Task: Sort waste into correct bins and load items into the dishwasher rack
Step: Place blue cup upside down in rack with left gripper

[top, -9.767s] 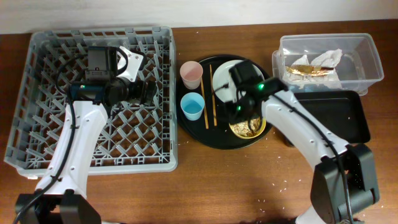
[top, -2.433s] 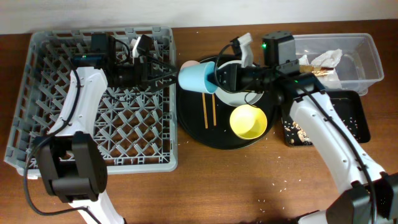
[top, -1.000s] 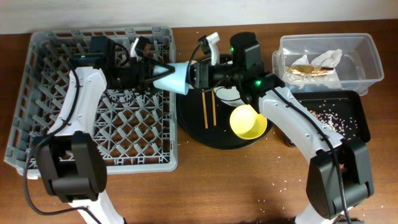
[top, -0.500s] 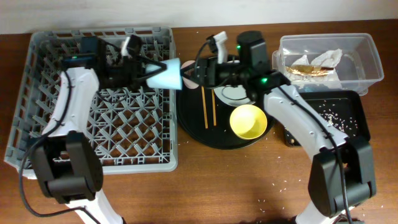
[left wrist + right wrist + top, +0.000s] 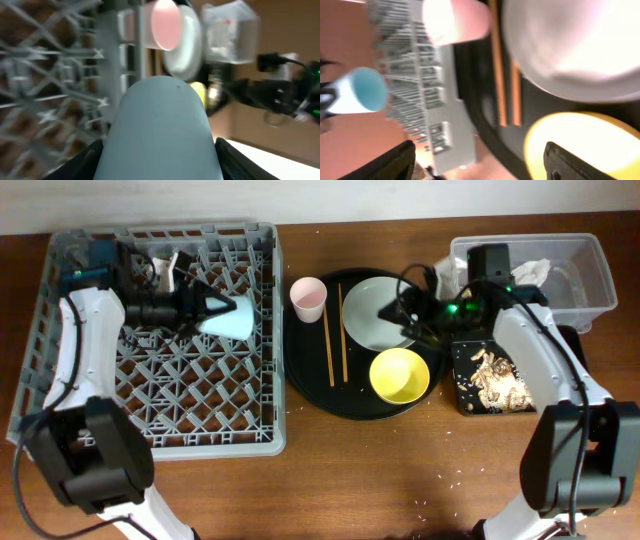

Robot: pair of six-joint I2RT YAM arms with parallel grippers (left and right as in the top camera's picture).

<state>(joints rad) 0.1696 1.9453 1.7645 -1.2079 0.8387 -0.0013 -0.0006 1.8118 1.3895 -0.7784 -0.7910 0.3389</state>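
My left gripper is shut on the light-blue cup, held on its side over the upper right part of the grey dishwasher rack. In the left wrist view the cup fills the space between my fingers. My right gripper is open and empty over the right edge of the grey-green plate. The pink cup, chopsticks and yellow bowl sit on the round black tray. The right wrist view shows the pink cup, plate and bowl.
The round black tray lies between the rack and the bins. The clear tub holds the white napkin and the brown-gold wrapper. The black rectangular tray holds food scraps.
My left gripper has carried the light-blue cup leftward from the rack's right edge to over the rack. My right arm has drawn back to the right, away from the cup.
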